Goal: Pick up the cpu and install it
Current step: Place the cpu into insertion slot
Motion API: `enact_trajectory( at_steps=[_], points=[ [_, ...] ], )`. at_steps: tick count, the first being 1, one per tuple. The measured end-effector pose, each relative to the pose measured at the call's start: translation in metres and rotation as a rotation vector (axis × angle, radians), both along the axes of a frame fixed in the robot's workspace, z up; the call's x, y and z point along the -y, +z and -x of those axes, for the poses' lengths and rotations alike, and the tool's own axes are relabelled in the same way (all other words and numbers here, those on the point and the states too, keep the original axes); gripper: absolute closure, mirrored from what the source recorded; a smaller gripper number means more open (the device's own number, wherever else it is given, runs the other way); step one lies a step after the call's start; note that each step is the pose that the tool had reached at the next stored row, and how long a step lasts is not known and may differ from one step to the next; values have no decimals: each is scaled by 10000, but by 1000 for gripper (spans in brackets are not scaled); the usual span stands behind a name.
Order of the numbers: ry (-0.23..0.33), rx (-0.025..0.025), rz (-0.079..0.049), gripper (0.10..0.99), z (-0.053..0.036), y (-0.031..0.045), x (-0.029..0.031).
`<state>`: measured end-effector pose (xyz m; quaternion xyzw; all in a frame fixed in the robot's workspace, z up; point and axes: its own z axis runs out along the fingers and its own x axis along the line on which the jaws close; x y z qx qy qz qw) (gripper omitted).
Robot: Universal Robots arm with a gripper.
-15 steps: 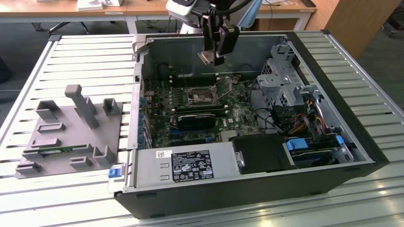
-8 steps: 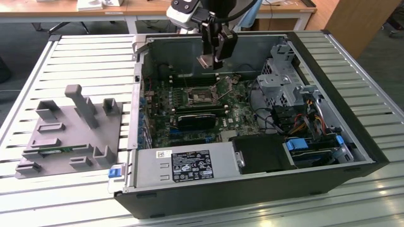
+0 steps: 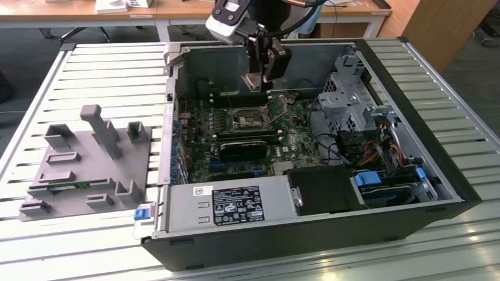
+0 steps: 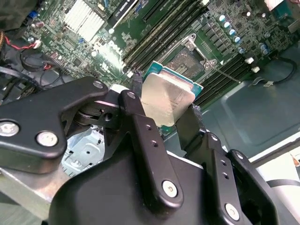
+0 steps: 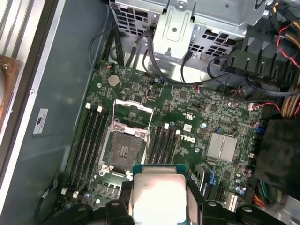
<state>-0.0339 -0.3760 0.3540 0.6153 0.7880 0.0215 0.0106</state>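
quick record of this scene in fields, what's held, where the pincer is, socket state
held: cpu, clamped by its edges in the pincer
pincer position: above the motherboard, inside the open computer case
socket: open, no chip in it
cpu vs socket: apart, not seated
outside case: grey fixture at the exterior view's left
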Motion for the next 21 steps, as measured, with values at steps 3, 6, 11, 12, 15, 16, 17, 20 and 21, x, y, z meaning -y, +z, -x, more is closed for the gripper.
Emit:
enact_trajectory(
  at_steps=[3, 6, 11, 12, 15, 16, 17, 20, 21],
  points=[
    [-166, -36, 13, 545, 0, -31, -16],
    [-411, -61, 18, 545, 0, -56, -26],
    [-791, -101, 18, 545, 0, -101, -47],
    [-889, -101, 16, 545, 0, -110, -50],
    [-1187, -102, 16, 545, 0, -136, -60],
    [-1282, -102, 16, 545, 0, -144, -63],
    [-1367, -104, 15, 545, 0, -151, -67],
    [-1478, -135, 16, 545, 0, -170, -76],
    [-1481, -153, 15, 545, 0, -179, -79]
  ],
)
